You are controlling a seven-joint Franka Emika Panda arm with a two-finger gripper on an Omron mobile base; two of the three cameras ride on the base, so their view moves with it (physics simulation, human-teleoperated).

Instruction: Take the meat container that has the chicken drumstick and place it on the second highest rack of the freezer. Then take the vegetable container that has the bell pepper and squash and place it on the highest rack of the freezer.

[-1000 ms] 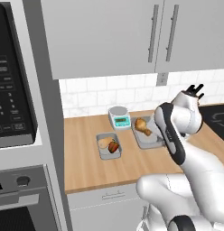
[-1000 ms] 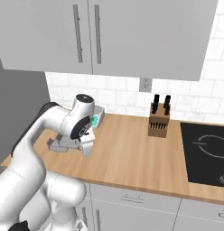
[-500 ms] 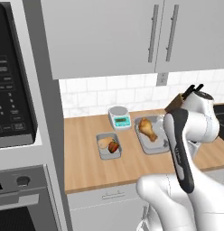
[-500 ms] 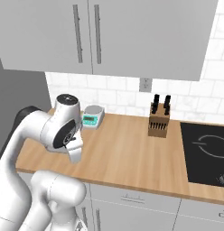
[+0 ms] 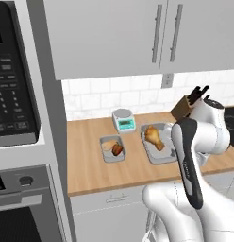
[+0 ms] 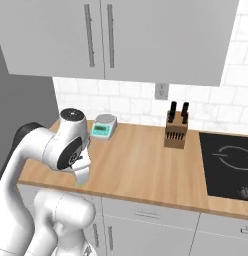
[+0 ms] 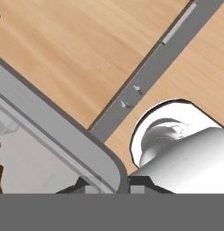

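On the surface point(image 5: 137, 165), the meat tray point(image 5: 158, 145) with its drumstick point(image 5: 154, 136) sits beside the vegetable tray point(image 5: 112, 148); the tool point(image 7: 111, 185), narrowly closed, pinches the meat tray's rim; neither tray is in the freezer yet

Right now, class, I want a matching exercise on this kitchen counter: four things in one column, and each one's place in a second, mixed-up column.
Things:
1. chicken drumstick
2. kitchen scale
3. knife block
4. bell pepper

Places:
A. in the smaller tray with the squash
B. beside the cooktop
C. in the larger tray
D. against the tiled wall, behind both trays

Pairs: 1-C, 2-D, 3-B, 4-A
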